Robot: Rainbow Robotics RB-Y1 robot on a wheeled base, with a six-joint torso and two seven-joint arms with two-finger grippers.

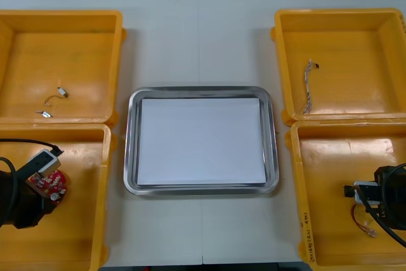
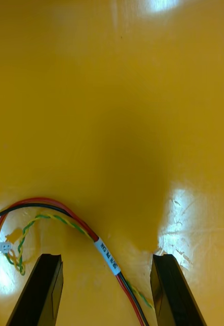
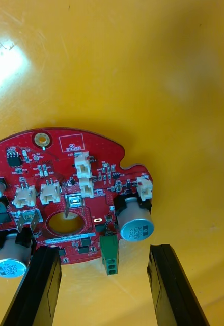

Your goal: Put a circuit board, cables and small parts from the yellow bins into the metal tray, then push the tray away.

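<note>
A round red circuit board [image 3: 66, 198] lies on the floor of the near left yellow bin [image 1: 82, 233]. My left gripper [image 3: 104, 252] is open just over it, with the board's edge and a green connector between the fingers [image 3: 38, 290]. My right gripper [image 2: 107, 257] is open low in the near right yellow bin [image 1: 330, 220]. A red and yellow cable [image 2: 66, 214] with a white label runs between its fingers [image 2: 173, 288]. In the front view the board [image 1: 56, 185] and the cable [image 1: 365, 225] show beside the arms. The metal tray [image 1: 129, 157], white inside, sits between the bins.
The far left bin [image 1: 95, 42] holds small metal parts [image 1: 61, 92]. A twisted cable [image 1: 308, 90] lies in the far right bin [image 1: 368, 55]. Bare table lies beyond the tray's far edge.
</note>
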